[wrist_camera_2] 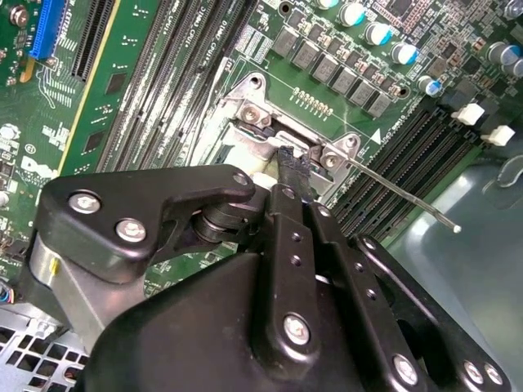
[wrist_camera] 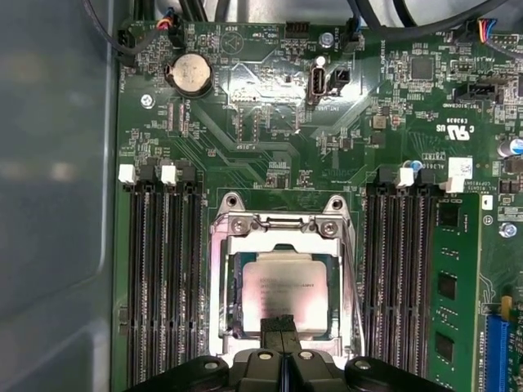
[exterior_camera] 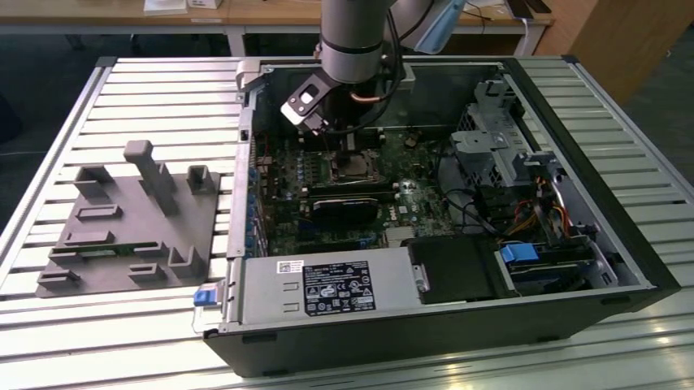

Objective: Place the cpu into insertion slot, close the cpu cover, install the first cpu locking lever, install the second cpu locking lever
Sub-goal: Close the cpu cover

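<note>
The arm (exterior_camera: 353, 32) comes down from the upper middle of the exterior view, nearly upright, into an open computer case (exterior_camera: 434, 333) that lies on its side on a slatted metal worktop (exterior_camera: 162, 106). Its wrist hangs over the far half of the case, and the pincer (exterior_camera: 347, 145) points down at the green board, just above the socket (exterior_camera: 353, 168) near the middle of the case.

In the first wrist view the chip (wrist_camera: 286, 286) sits flat in the socket, metal face up. The silver cover (wrist_camera: 282, 243) lies down around it and frames it on all sides. Banks of long black memory slots (wrist_camera: 163, 269) run along both sides of the socket.

In both wrist views the pincer's two black fingers (wrist_camera_2: 292, 166) are pressed together with only a thin seam between them and nothing visible in their grip. Their tips rest at the edge of the cover, right at the rim of the chip.

In the second wrist view a thin metal lever (wrist_camera_2: 404, 196) juts out from one corner of the socket, standing free above the memory slots.

At the exterior view's left a grey plastic holder (exterior_camera: 130, 219) with upright posts stands on the worktop, close beside the case
</note>
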Controlling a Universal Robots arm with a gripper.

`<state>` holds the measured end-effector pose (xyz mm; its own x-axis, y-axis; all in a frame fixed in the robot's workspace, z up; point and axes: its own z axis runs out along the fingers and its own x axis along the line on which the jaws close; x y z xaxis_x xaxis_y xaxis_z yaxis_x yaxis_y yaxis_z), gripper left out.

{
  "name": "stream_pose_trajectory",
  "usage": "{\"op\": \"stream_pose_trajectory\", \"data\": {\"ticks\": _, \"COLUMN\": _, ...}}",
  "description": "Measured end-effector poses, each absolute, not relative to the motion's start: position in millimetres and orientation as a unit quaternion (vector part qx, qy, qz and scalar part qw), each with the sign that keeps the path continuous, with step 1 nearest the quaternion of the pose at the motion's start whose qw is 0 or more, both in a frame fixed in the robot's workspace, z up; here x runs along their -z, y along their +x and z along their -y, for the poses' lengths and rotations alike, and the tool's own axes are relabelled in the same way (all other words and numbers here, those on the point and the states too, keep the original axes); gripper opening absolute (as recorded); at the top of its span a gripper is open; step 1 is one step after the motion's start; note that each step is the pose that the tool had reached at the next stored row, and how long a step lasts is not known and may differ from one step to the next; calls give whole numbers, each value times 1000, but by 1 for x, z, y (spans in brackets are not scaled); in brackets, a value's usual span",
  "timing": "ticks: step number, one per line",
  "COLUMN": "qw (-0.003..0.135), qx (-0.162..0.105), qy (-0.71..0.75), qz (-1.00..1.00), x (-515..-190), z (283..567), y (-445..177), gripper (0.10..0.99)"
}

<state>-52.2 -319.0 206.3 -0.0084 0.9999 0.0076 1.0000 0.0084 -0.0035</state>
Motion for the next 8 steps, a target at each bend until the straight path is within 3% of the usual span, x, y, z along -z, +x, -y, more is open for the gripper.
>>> {"op": "stream_pose_trajectory", "data": {"ticks": 8, "qw": 4, "qx": 1, "qy": -704, "qz": 710, "x": -203, "z": 319, "y": -52, "gripper": 106}}
